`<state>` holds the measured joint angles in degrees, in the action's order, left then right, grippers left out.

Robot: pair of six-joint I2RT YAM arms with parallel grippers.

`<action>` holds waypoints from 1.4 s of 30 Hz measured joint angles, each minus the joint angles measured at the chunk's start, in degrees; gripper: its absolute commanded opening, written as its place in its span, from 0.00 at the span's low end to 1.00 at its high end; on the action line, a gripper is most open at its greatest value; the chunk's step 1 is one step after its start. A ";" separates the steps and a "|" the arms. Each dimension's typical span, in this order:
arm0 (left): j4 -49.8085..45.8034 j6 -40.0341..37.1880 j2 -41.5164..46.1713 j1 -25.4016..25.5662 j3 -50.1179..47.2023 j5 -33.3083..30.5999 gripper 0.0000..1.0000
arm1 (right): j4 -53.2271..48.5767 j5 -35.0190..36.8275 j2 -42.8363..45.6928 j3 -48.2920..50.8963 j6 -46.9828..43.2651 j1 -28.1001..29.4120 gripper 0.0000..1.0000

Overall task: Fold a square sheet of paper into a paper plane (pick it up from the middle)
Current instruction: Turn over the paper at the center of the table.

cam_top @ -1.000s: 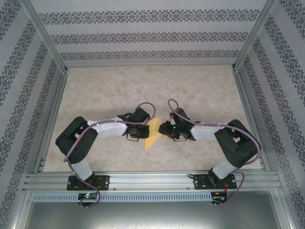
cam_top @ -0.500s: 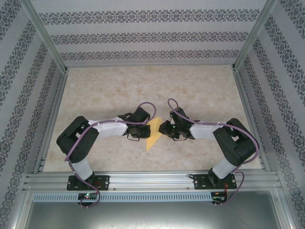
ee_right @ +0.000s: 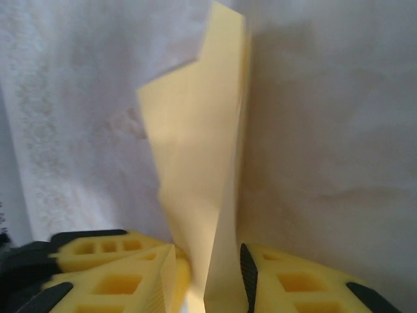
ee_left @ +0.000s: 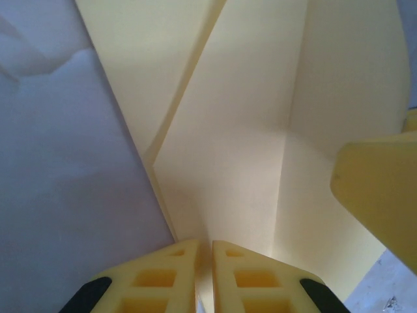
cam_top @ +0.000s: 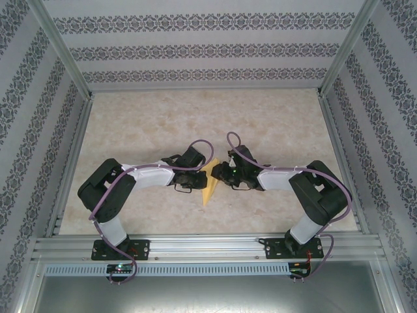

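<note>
The yellow-orange paper [cam_top: 208,186] is folded into a narrow pointed shape and resting on the table between both arms, its tip pointing toward the near edge. My left gripper [cam_top: 198,177] is shut on its left side. In the left wrist view the fingertips [ee_left: 204,251] pinch a crease, and the paper [ee_left: 234,130] fans out above them in several folded panels. My right gripper [cam_top: 219,176] is shut on the other side. Its wrist view has the paper [ee_right: 195,150] standing edge-on between the fingers [ee_right: 208,264]. A right finger [ee_left: 381,195] pokes into the left wrist view.
The beige marbled table [cam_top: 163,124] lies bare around the arms. Patterned walls with metal frame rails [cam_top: 71,163] close in the left, right and far sides. An aluminium rail [cam_top: 208,248] with the arm bases runs along the near edge.
The right gripper has slid left toward the left gripper. The paper between them now looks narrower and stands more upright.
</note>
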<state>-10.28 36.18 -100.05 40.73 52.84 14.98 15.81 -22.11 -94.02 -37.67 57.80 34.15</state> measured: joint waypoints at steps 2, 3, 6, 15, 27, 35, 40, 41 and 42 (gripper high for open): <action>0.48 0.02 0.00 0.00 -0.24 0.26 0.15 | 1.29 0.00 0.00 0.00 0.33 0.02 0.40; 0.70 0.07 0.00 0.00 -0.42 0.37 0.15 | 1.60 -0.02 -0.02 0.00 0.46 0.02 0.40; 1.88 0.35 0.04 -0.33 -0.96 1.11 0.15 | 2.49 0.00 -0.48 0.00 0.63 -0.02 0.41; 5.62 1.97 0.63 -1.40 -3.23 3.87 0.15 | 6.16 -1.33 -4.85 -0.07 0.79 -0.20 0.28; 6.73 3.10 1.42 -1.86 -4.59 4.92 0.15 | 8.13 -2.80 -6.14 -1.18 -0.20 -0.28 0.37; 6.73 3.10 1.60 -1.86 -4.72 4.90 0.15 | 5.29 -1.22 -0.42 1.33 -1.11 -0.26 0.38; 6.86 3.30 1.68 -1.86 -4.94 4.92 0.15 | 5.27 -1.29 -1.49 1.31 -1.09 -0.24 0.36; 6.91 3.28 1.75 -1.86 -4.98 4.92 0.15 | 5.27 -1.31 -1.95 1.31 -1.11 -0.24 0.35; 6.91 3.30 1.77 -1.86 -5.05 4.92 0.15 | 5.27 -1.31 -2.34 1.27 -1.11 -0.24 0.35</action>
<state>-3.38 39.48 -98.28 38.87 47.79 19.90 21.08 -23.42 -96.36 -36.40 56.69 33.91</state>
